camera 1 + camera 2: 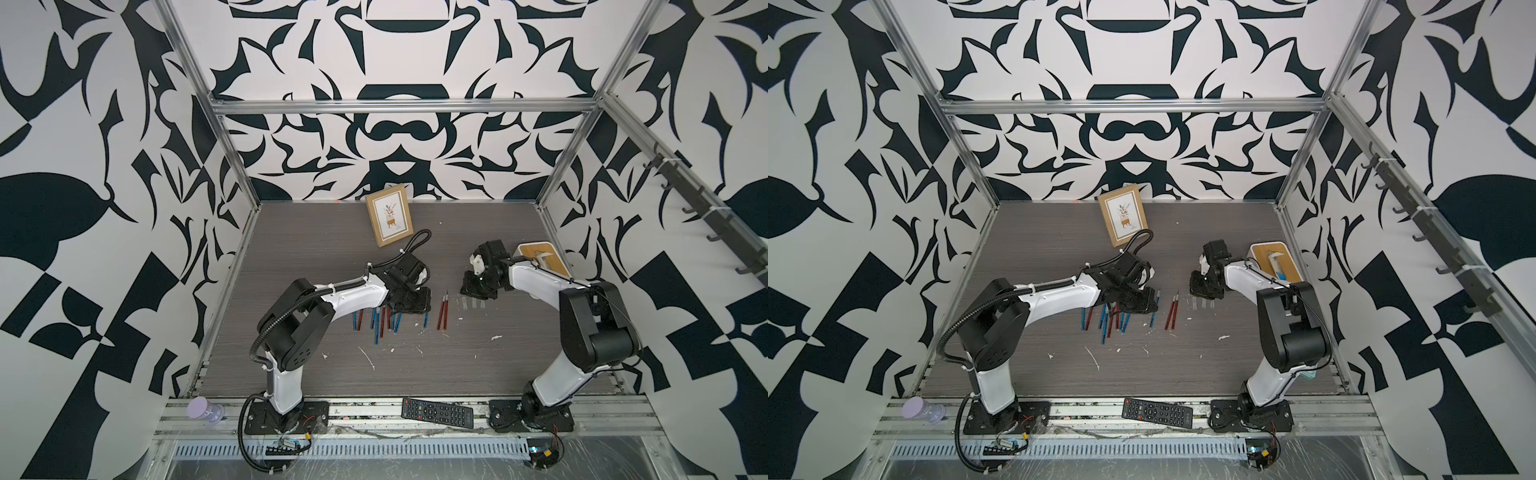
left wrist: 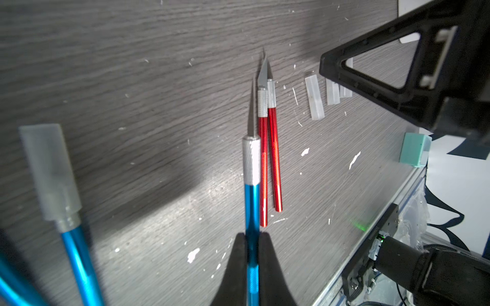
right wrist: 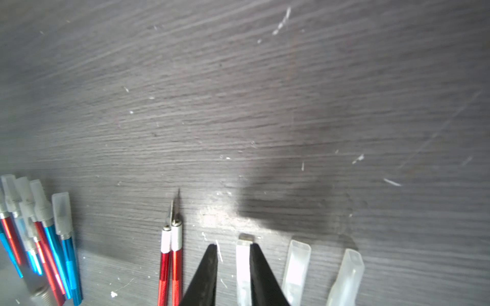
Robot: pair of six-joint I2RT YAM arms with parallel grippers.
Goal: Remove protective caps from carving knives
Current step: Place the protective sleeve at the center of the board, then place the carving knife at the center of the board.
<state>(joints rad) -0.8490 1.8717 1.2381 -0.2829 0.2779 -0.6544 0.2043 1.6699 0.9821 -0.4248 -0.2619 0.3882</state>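
My left gripper (image 2: 252, 234) is shut on the blue handle of a carving knife (image 2: 252, 201), and that knife's blade is bare. Two uncapped red knives (image 2: 273, 148) lie side by side just past it. Three loose protective caps (image 2: 314, 98) rest on the table beyond them. My right gripper (image 3: 234, 246) stands slightly open over those caps. One cap (image 3: 242, 265) lies between the fingers, against one finger and apart from the other. Two more caps (image 3: 295, 265) lie beside it. Several capped knives (image 1: 382, 320) are bunched under my left arm.
A framed picture (image 1: 388, 216) leans at the back. A white tray with a wooden top (image 1: 540, 257) sits behind my right arm. A black remote (image 1: 437, 412) and a purple cup (image 1: 203, 409) lie on the front rail. White flecks dot the table.
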